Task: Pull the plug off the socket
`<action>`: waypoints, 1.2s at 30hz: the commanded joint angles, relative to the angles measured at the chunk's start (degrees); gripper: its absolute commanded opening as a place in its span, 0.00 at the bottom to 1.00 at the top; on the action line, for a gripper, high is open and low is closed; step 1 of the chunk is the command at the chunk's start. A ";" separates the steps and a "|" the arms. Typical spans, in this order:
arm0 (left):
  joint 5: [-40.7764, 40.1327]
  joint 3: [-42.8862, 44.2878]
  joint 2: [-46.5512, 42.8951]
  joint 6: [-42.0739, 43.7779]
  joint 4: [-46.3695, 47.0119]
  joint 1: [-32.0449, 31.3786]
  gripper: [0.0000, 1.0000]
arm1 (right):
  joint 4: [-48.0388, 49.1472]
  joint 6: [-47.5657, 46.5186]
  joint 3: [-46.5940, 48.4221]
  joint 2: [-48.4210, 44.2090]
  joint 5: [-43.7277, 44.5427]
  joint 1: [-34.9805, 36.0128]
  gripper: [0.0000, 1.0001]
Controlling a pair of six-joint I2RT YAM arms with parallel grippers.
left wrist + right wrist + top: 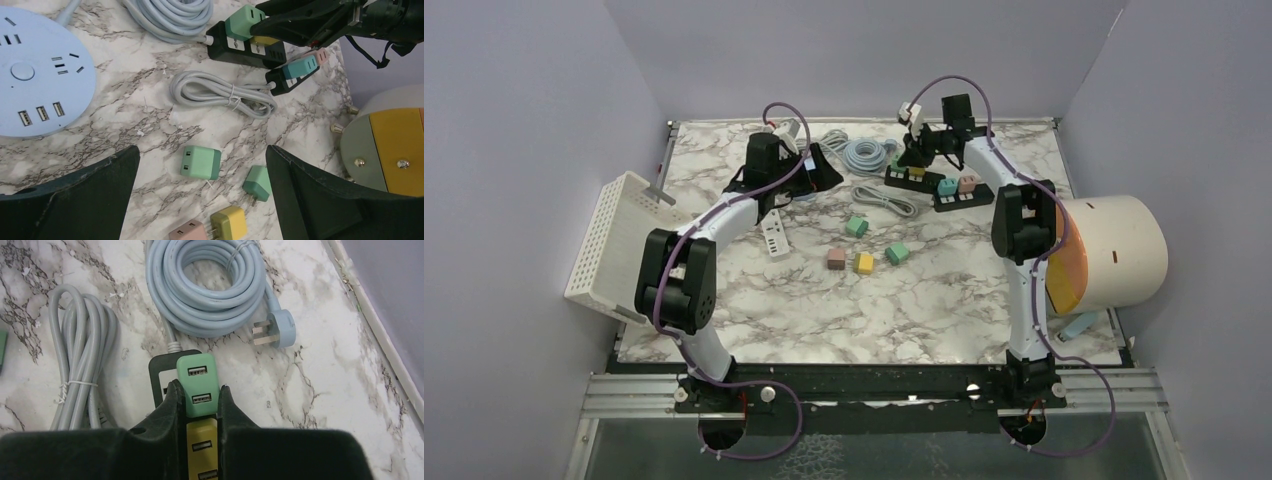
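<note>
Marble table (754,320) lies nearest you, with the two arm bases at its near edge; toward the middle a few loose plugs (864,263) sit scattered, none of them in a socket.

Beyond them on the left, the left gripper (822,168) hovers above the table with its jaws spread as wide as they go; it holds nothing and touches nothing; a round blue hub (35,75) lies just beside it.

At the far right is your work: a black strip (159,371) with a green plug (197,372) seated at its end and a yellow plug (201,437) right behind it; a grey cable (82,365) lies bundled to one side, and a coiled blue cable (210,290) lies farther off.

The right gripper (199,387) is pressed together on the green plug, one finger on each flank, gripping its rear half; the plug looks fully seated in the strip.

You appear to be at the end of the grasp, with the pull not yet begun; the next move calls for a straight lift away from the strip's face; nothing pins the strip down, so it may rise with the plug; the grip is close to the yellow plug, so watch that the fingers do not drag it too.
</note>
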 commanded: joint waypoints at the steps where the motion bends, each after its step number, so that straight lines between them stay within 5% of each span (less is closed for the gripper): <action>1: -2.12 4.84 2.12 -0.50 -0.95 -2.60 0.99 | 3.48 4.81 -1.01 -1.05 -0.85 0.11 0.01; 8: -6.16 15.43 11.07 -3.99 -1.39 -6.28 0.99 | 23.65 20.67 -5.87 -9.49 -6.94 0.56 0.01; 16: -7.17 23.94 21.03 -10.84 1.68 -7.80 0.96 | 34.27 29.87 -10.05 -15.72 -5.96 3.27 0.01; 26: -0.48 19.76 22.14 -17.67 21.03 -7.83 0.96 | 34.24 32.12 -10.84 -17.83 -6.82 3.46 0.01; 36: 8.66 13.13 19.10 -16.19 28.13 -8.07 0.92 | 33.14 33.07 -9.07 -15.95 -2.76 3.53 0.01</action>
